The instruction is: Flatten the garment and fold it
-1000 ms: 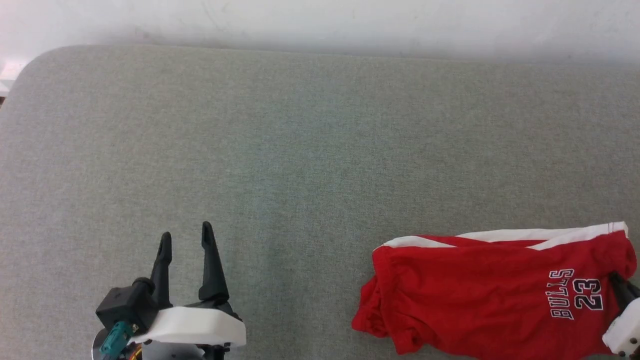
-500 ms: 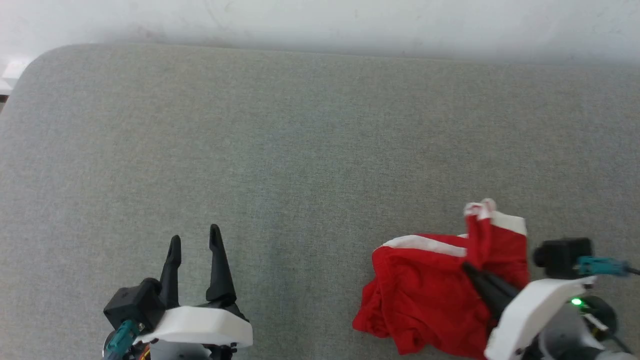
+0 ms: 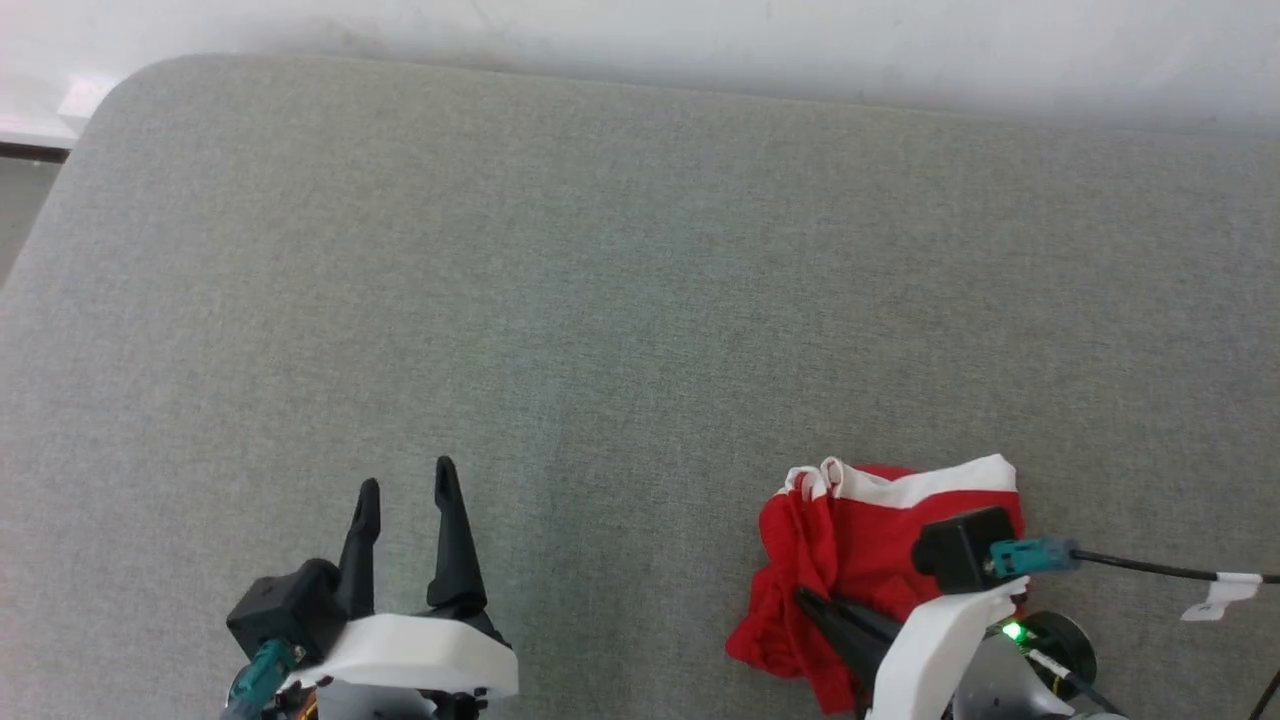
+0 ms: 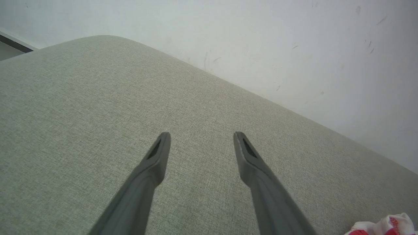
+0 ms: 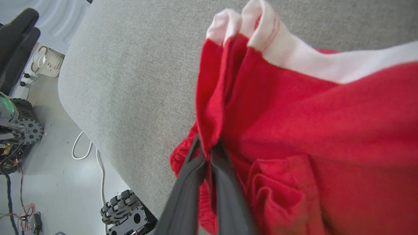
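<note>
The garment (image 3: 850, 540) is a bunched heap of red fabric with a white stripe along its top, lying at the lower right of the grey padded surface (image 3: 620, 300). My right gripper (image 3: 808, 600) is shut on a fold of the garment (image 5: 294, 114), which drapes up and over the dark fingers (image 5: 192, 186). A red and white scrap of the garment (image 4: 385, 227) peeks into the left wrist view's bottom right corner. My left gripper (image 3: 405, 490) stands open at the lower left, well apart from the cloth, and its gripper (image 4: 201, 135) holds nothing.
A pale wall (image 3: 640, 40) runs behind the surface's far edge. The surface's rounded corner (image 3: 110, 90) lies at the far left. Beyond its near edge are floor, a white cable (image 5: 88, 153), wheeled bases (image 5: 127, 212) and a white basket (image 5: 45, 62).
The right gripper has carried the garment's right end up and over to the left, bunching the cloth and hiding the lettering. The head camera shifted a little. The left gripper stays open.
</note>
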{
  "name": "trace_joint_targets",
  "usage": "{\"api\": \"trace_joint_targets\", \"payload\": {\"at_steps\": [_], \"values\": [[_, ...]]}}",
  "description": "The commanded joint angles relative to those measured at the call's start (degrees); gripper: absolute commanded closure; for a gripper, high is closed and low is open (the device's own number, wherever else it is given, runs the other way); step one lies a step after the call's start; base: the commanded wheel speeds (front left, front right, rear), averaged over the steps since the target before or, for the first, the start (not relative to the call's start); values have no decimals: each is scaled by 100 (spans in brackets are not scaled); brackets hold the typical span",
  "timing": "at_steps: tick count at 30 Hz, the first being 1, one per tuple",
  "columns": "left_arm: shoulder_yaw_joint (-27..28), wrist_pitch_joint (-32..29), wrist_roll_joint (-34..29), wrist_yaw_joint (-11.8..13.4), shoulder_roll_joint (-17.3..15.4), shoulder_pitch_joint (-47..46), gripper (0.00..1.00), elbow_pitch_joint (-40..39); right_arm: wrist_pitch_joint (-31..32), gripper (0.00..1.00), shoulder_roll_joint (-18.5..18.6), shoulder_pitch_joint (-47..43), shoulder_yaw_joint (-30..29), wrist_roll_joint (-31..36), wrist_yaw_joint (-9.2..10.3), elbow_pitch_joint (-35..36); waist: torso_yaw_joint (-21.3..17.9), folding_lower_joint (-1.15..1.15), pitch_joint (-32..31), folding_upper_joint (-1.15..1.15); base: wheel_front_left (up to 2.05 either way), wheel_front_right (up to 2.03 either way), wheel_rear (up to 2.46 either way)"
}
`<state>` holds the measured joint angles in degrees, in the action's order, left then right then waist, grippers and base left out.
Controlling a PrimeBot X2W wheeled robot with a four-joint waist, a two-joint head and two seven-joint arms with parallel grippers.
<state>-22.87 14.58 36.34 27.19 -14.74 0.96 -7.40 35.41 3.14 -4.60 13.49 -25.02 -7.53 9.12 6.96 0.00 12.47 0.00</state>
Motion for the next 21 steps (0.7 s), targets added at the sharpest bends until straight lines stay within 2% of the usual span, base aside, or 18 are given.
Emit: {"api": "trace_joint_targets", "payload": {"at_steps": [1, 5, 7, 8, 9, 10, 16, 21], "values": [[5, 20, 27, -45, 7, -92, 0, 23, -48, 100, -22, 88, 17, -2, 4, -32, 17, 0, 10, 0, 0, 0, 0], [13, 25, 30, -90, 62, -104, 0, 92, -169, 100, -24, 207, 45, 130, 4, -411, 18, 0, 14, 0, 0, 0, 0], [6, 27, 35, -125, 86, -123, 0, 132, -185, 67, -24, 282, 53, 223, 4, -618, 1, 0, 20, 0, 0, 0, 0], [0, 27, 36, -145, 97, -137, 0, 154, -197, 56, -24, 323, 69, 249, 4, -698, -10, 0, 22, 0, 0, 0, 0], [-6, 28, 39, -163, 107, -150, 0, 176, -200, 31, -25, 367, 104, 273, 4, -764, -22, 0, 23, 0, 0, 0, 0], [-5, 29, 40, -175, 117, -163, 0, 200, -189, 0, -25, 413, 170, 271, 4, -816, -40, 0, 20, 0, 0, 0, 0], [31, 32, 64, -227, 121, -130, 0, 310, -77, 0, -25, 534, 383, -123, 4, -589, -219, 0, -113, 0, 0, 0, 0], [57, 30, 89, -227, 76, -27, 0, 318, 62, 0, -25, 357, -81, -364, 4, 319, -367, 0, -254, 0, 0, 0, 0]]}}
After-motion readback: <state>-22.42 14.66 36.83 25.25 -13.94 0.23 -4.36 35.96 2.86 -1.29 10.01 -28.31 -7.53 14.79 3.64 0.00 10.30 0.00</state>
